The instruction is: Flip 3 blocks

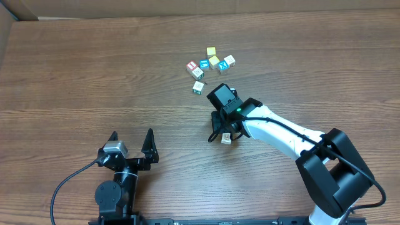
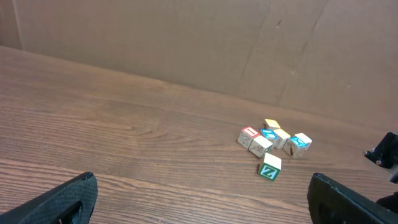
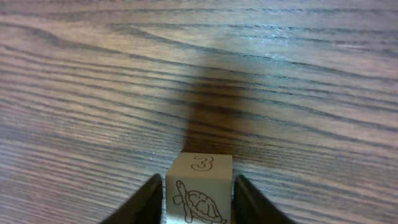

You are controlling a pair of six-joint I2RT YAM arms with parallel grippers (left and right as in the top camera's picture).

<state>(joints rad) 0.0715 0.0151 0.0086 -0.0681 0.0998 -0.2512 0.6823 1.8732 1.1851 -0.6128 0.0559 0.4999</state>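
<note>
- A small turtle block [image 3: 199, 188] is clamped between the two fingers [image 3: 147, 203] of the right gripper [image 1: 225, 134].
- Both sides of this block are touched by the fingers.
- A number 3 is printed on its side, and a turtle is drawn on the face that is turned to the wrist camera.
- From above, the turtle block is seen near the middle of the wooden table [image 1: 94, 69], a bit to the right.
- Whether the block is lifted off the wood cannot be told.
- The left gripper [image 1: 132, 134] is held up near the front edge of the table, with its fingers [image 2: 57, 200] spread wide apart and nothing between them.
- A bunch of other small blocks [image 1: 211, 62] is packed close together farther back on the table, well apart from the turtle block.
- A green Z block [image 2: 270, 167] is set just in front of that bunch, on its own.
- A brown cardboard wall [image 2: 186, 43] is seen behind the table.
</note>
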